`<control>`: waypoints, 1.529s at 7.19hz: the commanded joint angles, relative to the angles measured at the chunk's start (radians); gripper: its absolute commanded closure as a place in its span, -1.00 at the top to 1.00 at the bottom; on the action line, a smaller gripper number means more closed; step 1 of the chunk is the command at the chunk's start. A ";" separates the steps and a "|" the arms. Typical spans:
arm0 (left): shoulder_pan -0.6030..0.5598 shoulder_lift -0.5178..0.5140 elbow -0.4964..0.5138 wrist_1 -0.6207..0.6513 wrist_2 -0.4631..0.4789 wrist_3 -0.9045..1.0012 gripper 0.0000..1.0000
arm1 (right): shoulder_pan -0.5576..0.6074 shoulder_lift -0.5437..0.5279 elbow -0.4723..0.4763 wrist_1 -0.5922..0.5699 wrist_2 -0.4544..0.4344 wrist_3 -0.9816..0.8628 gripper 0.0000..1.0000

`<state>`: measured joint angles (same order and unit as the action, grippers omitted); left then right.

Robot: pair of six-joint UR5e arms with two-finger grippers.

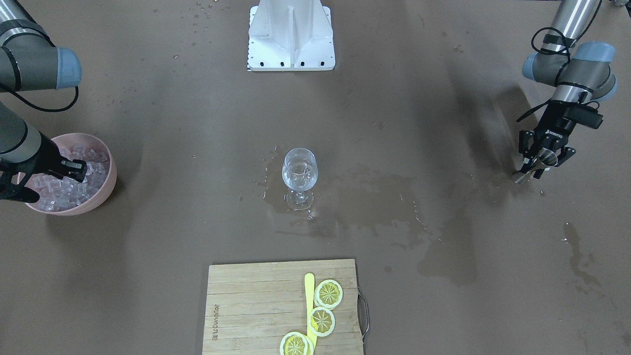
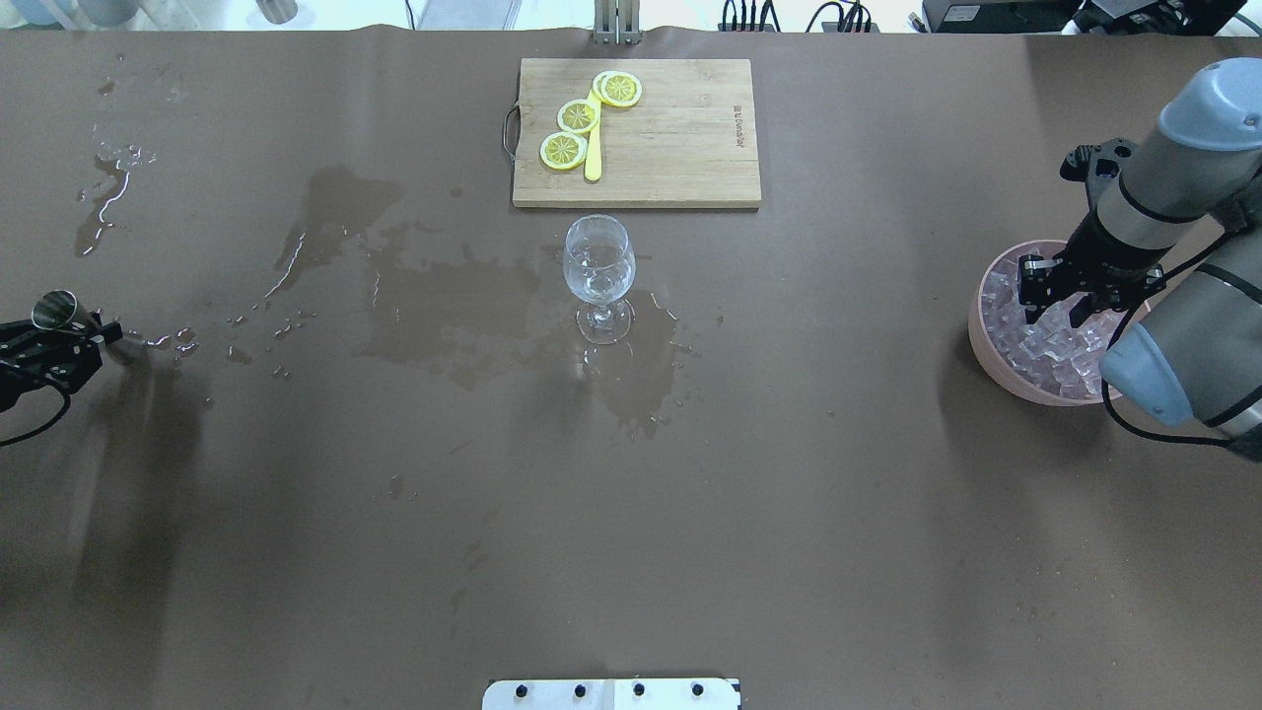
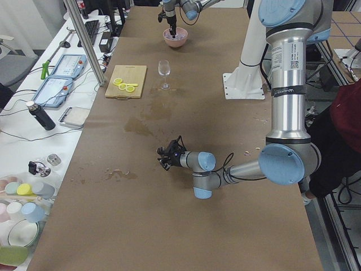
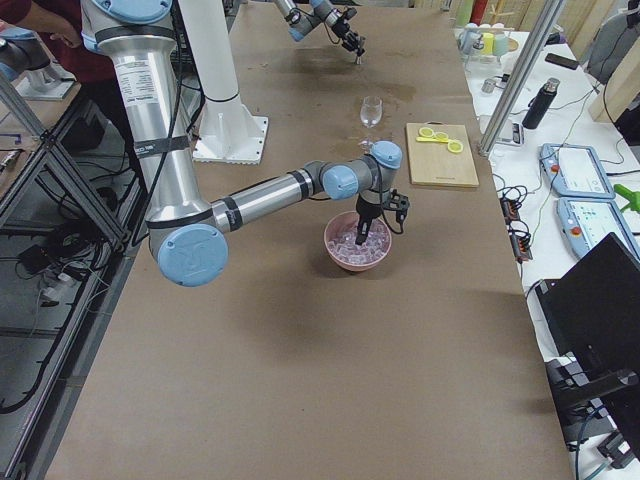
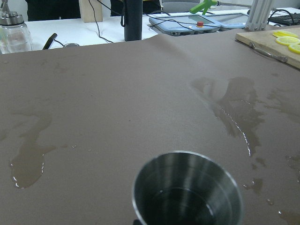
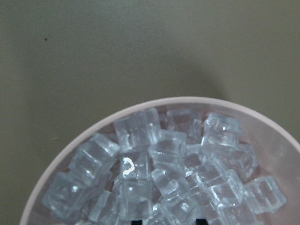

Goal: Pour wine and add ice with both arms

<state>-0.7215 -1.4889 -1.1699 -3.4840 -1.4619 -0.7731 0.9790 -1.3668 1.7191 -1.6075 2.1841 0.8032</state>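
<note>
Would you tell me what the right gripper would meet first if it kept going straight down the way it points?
Most likely the ice heaped in the pink bowl: the right gripper points down over it, though the gap is unclear.

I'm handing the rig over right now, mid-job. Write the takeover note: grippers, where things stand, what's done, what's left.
Left gripper: closing on the steel cup, tilted and low near the table's left end; a little liquid shows inside the cup.
Right gripper: open, fingertips down among the ice in the pink bowl.
Stemmed glass: upright mid-table among wet patches; it seems to hold some clear liquid, and no ice shows in it.
Done: the pour, apparently.
Left: grip a cube and carry it to the glass.
</note>
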 commanded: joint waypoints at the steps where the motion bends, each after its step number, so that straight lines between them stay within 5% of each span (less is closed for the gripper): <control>1: 0.001 -0.001 0.000 0.000 0.000 0.000 -0.25 | -0.014 -0.002 -0.009 0.000 -0.010 -0.001 0.18; 4: 0.001 -0.001 -0.002 -0.001 0.002 0.000 -0.40 | -0.016 -0.011 -0.010 0.000 -0.012 -0.001 0.15; 6: 0.001 -0.001 -0.004 -0.003 0.000 0.000 -0.81 | -0.019 -0.012 -0.018 0.000 -0.013 -0.001 0.06; 7: 0.001 -0.001 -0.004 -0.003 0.000 0.000 -1.00 | -0.019 -0.012 -0.018 0.000 -0.013 -0.002 -0.18; 9: 0.001 -0.002 -0.014 -0.003 -0.003 0.002 -1.00 | -0.019 -0.006 -0.012 0.000 -0.015 -0.002 -0.72; 11: 0.001 -0.004 -0.065 0.009 -0.017 0.000 -1.00 | -0.007 -0.005 -0.004 0.000 -0.014 -0.002 -0.69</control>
<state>-0.7210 -1.4913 -1.2070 -3.4823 -1.4721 -0.7721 0.9647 -1.3726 1.7105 -1.6076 2.1694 0.8009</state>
